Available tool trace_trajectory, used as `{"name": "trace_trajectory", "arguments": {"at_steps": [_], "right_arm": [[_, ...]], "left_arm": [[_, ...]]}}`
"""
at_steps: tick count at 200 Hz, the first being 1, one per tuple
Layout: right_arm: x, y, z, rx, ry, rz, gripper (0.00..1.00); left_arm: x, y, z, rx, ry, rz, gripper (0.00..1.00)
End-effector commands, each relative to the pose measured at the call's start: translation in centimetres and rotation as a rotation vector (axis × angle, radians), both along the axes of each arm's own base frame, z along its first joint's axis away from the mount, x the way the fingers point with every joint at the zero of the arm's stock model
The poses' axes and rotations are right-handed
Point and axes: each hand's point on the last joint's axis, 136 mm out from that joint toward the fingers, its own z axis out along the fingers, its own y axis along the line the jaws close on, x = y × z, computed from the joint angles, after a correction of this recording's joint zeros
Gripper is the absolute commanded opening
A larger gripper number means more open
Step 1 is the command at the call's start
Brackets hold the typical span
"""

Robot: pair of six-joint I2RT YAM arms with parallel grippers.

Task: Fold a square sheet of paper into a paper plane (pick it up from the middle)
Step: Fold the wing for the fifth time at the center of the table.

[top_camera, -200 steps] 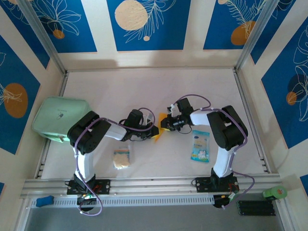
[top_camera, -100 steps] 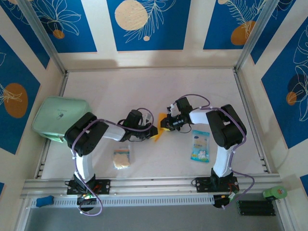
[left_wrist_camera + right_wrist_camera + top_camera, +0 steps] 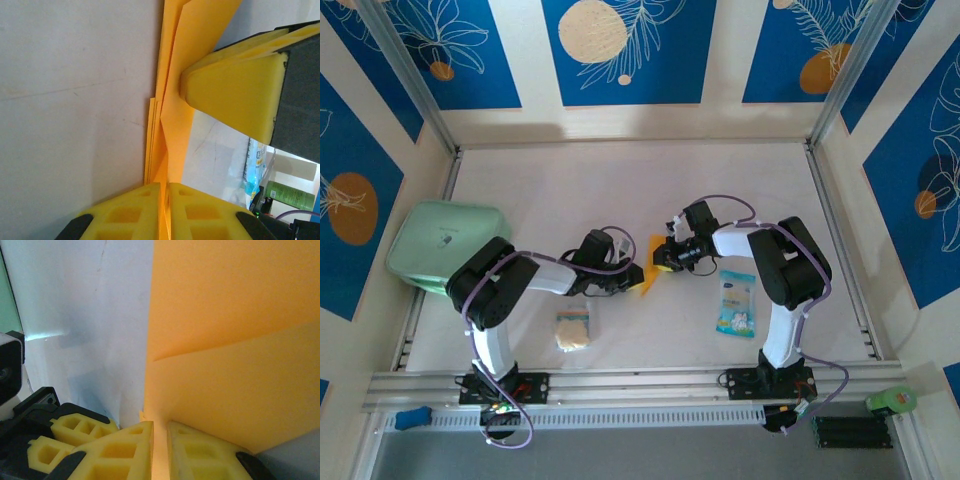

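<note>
The square sheet of paper (image 3: 651,262) is orange-yellow and folded into several layers, and it stands on edge between the two arms at the table's middle. My left gripper (image 3: 634,276) is shut on its near end. In the left wrist view the yellow fingers (image 3: 130,210) pinch the folded layers (image 3: 175,95), and the left gripper (image 3: 164,186) holds them at the crease. My right gripper (image 3: 665,259) is nearly closed and presses against the far end. In the right wrist view the right gripper's fingertips press against the sheet's face. The grippers hide most of its outline, so I cannot tell whether it has a paper plane shape.
A pale green pouch (image 3: 444,245) lies at the left wall. A beige spongy square (image 3: 574,329) sits in front of the left arm. A blue-white packet (image 3: 737,303) lies beside the right arm. Rails and walls close in the table.
The left arm's elbow has shifted slightly toward the near left. The left gripper stays shut on the paper and the right one stays pressed against it in almost the same place.
</note>
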Motion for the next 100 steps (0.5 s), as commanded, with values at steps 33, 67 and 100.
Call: {"name": "trace_trajectory", "arguments": {"at_steps": [33,67,100], "right_arm": [[-0.2,-0.2,-1.6,-0.058,0.037,-0.004,0.17],[-0.2,-0.2,-1.5,-0.073,0.040,0.000,0.17],[-0.2,-0.2,-1.3,-0.085,0.037,0.003,0.17]], "left_arm": [[-2.6,1.5,-2.7,0.133,0.087,-0.042,0.14],[-1.4,2.1,0.2,0.167,-0.018,-0.019,0.18],[-0.5,1.8,3.8,0.149,-0.127,-0.008,0.20]]}}
